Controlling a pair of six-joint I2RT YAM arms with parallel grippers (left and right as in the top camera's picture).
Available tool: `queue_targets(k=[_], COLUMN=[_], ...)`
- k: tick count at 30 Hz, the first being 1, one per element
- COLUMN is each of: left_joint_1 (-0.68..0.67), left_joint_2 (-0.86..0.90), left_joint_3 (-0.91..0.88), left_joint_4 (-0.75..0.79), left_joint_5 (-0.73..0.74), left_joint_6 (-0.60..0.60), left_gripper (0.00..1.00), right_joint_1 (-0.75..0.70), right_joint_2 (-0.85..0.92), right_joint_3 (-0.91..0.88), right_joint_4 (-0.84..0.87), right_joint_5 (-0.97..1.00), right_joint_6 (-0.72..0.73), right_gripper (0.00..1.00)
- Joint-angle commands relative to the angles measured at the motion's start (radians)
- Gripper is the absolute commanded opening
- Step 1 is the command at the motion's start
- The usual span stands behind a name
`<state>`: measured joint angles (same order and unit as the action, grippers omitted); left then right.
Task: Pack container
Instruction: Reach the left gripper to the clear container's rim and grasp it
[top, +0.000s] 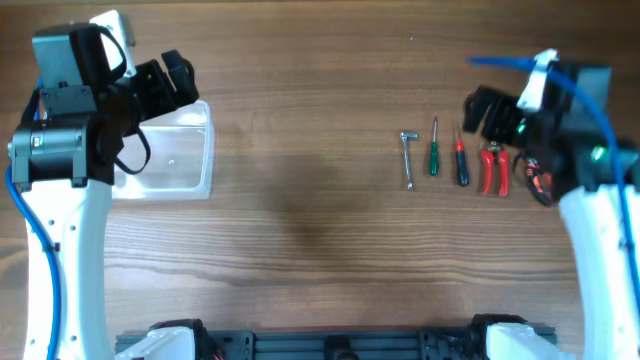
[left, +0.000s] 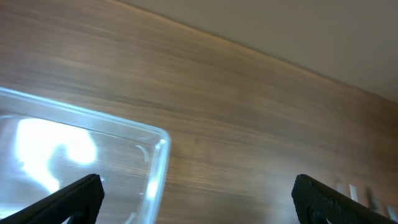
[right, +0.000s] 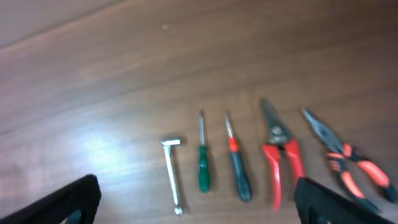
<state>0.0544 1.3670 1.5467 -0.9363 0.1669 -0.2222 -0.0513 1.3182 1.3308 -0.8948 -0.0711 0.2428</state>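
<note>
The clear plastic container (top: 185, 160) lies empty at the table's left; its rounded corner and rim show in the left wrist view (left: 158, 155). My left gripper (top: 172, 85) is open over the container's far right corner, empty (left: 199, 208). A row of hand tools lies at the right: a silver wrench (top: 408, 158), a green screwdriver (top: 434, 152), a black and red screwdriver (top: 461, 162), red snips (top: 493, 170) and orange pliers (top: 537, 182), partly under the arm. My right gripper (top: 487, 112) is open and empty above them (right: 199, 208).
In the right wrist view the wrench (right: 173, 175), green screwdriver (right: 203, 167), black screwdriver (right: 238, 169), snips (right: 281, 155) and pliers (right: 349, 160) lie side by side. Bare wooden tabletop (top: 300, 150) runs between container and tools.
</note>
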Motion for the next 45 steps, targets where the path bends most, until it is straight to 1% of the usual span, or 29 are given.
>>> queue_targets(k=[1, 6, 10, 12, 14, 17, 19, 22, 24, 28, 32, 37, 40, 43, 45], left_joint_1=[0.006, 0.004, -0.026, -0.053, -0.089, -0.134, -0.166, -0.183, -0.182, -0.174, -0.165, -0.157, -0.157, -0.156, -0.156], left_joint_2=[0.0, 0.009, 0.078, 0.135, 0.215, 0.309, 0.389, 0.486, 0.527, 0.571, 0.583, 0.63, 0.672, 0.691, 0.693], left_joint_3=[0.028, 0.028, 0.028, 0.028, 0.028, 0.028, 0.028, 0.028, 0.028, 0.028, 0.027, 0.027, 0.027, 0.027, 0.026], left_joint_4=[0.0, 0.001, -0.076, -0.11, -0.136, -0.145, -0.177, -0.245, -0.262, -0.24, -0.216, -0.208, -0.175, -0.138, -0.106], left_joint_5=[0.143, 0.142, 0.081, 0.039, -0.023, -0.083, -0.143, -0.207, -0.211, -0.217, -0.217, -0.209, -0.209, -0.209, -0.209], left_joint_6=[0.002, 0.012, 0.063, 0.092, 0.13, 0.141, 0.164, 0.168, 0.187, 0.192, 0.196, 0.245, 0.245, 0.245, 0.245], left_gripper=[1.0, 0.99, 0.99, 0.99, 0.96, 0.95, 0.95, 0.95, 0.93, 0.92, 0.95, 0.93, 0.9, 0.83, 0.82], right_joint_1=[-0.089, -0.217, -0.285, -0.3, -0.304, -0.304, -0.304, -0.304, -0.304, -0.304, -0.304, -0.304, -0.304, -0.304, -0.304], right_joint_2=[0.072, 0.102, 0.106, 0.106, 0.107, 0.109, 0.112, 0.116, 0.116, 0.116, 0.116, 0.116, 0.116, 0.116, 0.116], right_joint_3=[0.112, 0.114, 0.114, 0.114, 0.114, 0.114, 0.114, 0.114, 0.114, 0.114, 0.114, 0.114, 0.114, 0.114, 0.114], right_joint_4=[-0.096, -0.135, -0.122, -0.111, -0.103, -0.1, -0.103, -0.111, -0.114, -0.116, -0.115, -0.117, -0.12, -0.122, -0.122], right_joint_5=[0.011, -0.028, -0.042, -0.042, -0.04, -0.031, -0.026, -0.003, 0.004, 0.004, 0.005, 0.053, 0.053, 0.053, 0.053], right_joint_6=[-0.037, -0.041, -0.033, -0.032, -0.033, -0.032, -0.033, -0.033, -0.034, -0.034, -0.034, -0.033, -0.034, -0.033, -0.033], right_gripper=[1.0, 1.0, 1.0, 1.0, 1.0, 1.0, 1.0, 0.99, 1.0, 1.0, 1.0, 1.0, 1.0, 1.0, 1.0])
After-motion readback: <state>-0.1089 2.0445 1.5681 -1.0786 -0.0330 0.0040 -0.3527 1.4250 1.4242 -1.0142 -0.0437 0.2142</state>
